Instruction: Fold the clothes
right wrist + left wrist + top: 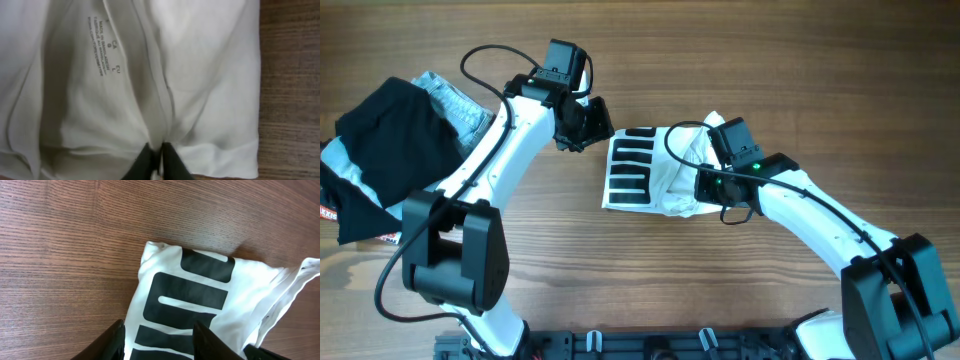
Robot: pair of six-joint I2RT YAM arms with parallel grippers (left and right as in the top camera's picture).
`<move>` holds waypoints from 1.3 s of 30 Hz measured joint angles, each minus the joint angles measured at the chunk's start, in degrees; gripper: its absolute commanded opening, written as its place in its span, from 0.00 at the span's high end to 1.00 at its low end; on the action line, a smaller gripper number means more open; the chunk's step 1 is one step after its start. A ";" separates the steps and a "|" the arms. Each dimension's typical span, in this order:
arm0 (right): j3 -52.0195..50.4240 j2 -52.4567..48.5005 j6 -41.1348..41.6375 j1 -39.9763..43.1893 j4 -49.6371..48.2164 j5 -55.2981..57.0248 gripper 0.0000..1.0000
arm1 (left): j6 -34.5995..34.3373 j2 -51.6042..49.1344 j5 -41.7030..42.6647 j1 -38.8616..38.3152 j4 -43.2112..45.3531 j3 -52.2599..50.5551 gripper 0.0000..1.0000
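The white T-shirt (665, 175) lies in a folded bundle near the middle of the wooden table (620, 260). Its thick black bars (632, 165) face up on the left half, and plain white cloth is bunched on the right half. The right claw (159, 159) is down on that plain side with its jaws squeezed together on a thin ridge of white fabric. A crease runs up the cloth from the pinch. This is close to the shirt's edge, with bare wood showing just beyond it at the right of the wrist view. A small printed label (104, 50) sits on the fabric farther up, too blurred for me to read properly. The left claw (159, 336) stands at the top left corner of the shirt. Its two fingers (114, 341) are spread partway, and the barred print shows in the gap between them. I see nothing held there, and the tips hang clear above the cloth. From the left wrist, the shirt's corner is rounded and lies flat on the wood, and a loose white flap sticks out at the far right. Well apart from all this, at the table's left end, a black garment (390, 140) is heaped with a light-blue denim piece (455, 100) poking out behind it, just beside the left arm.
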State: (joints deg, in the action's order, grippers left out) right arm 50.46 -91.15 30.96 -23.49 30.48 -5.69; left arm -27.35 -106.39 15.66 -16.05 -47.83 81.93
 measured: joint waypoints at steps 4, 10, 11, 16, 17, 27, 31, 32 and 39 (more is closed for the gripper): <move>0.00 0.00 -1.75 0.00 -1.14 0.24 0.96 | 0.00 0.00 0.00 0.00 -0.24 0.00 0.56; 0.00 0.00 -2.95 0.37 -1.31 1.99 0.96 | 0.00 0.00 0.00 0.00 -0.26 0.00 0.56; 0.00 0.00 -3.19 1.68 -1.73 2.54 0.96 | 0.00 0.00 0.00 0.00 -0.37 0.00 0.56; 0.02 0.00 -4.35 9.77 -2.64 3.65 0.75 | 0.02 0.00 0.00 0.00 -0.42 0.00 0.56; 0.02 0.00 -4.55 11.85 -2.95 3.87 0.67 | 0.00 0.00 0.00 0.00 -0.44 0.00 0.56; 0.02 1.42 -15.72 14.91 0.33 2.08 0.66 | 0.00 0.00 -0.02 -0.17 -0.61 0.00 0.56; 0.48 8.61 -23.89 14.91 2.82 -2.62 0.67 | 0.00 -0.09 -0.39 -2.03 -0.55 -0.07 0.56; 0.85 10.54 -26.23 14.91 3.65 -4.61 0.68 | 0.00 -0.26 -0.42 -2.95 -0.37 -0.20 0.56; 1.05 11.85 -33.00 13.75 10.21 -11.39 0.69 | -0.04 -4.09 -0.42 -10.21 2.93 -2.60 0.57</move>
State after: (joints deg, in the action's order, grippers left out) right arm 51.51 -79.31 -2.04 -9.74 40.69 -17.08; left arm -27.40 -110.48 15.25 -26.26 -44.91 79.33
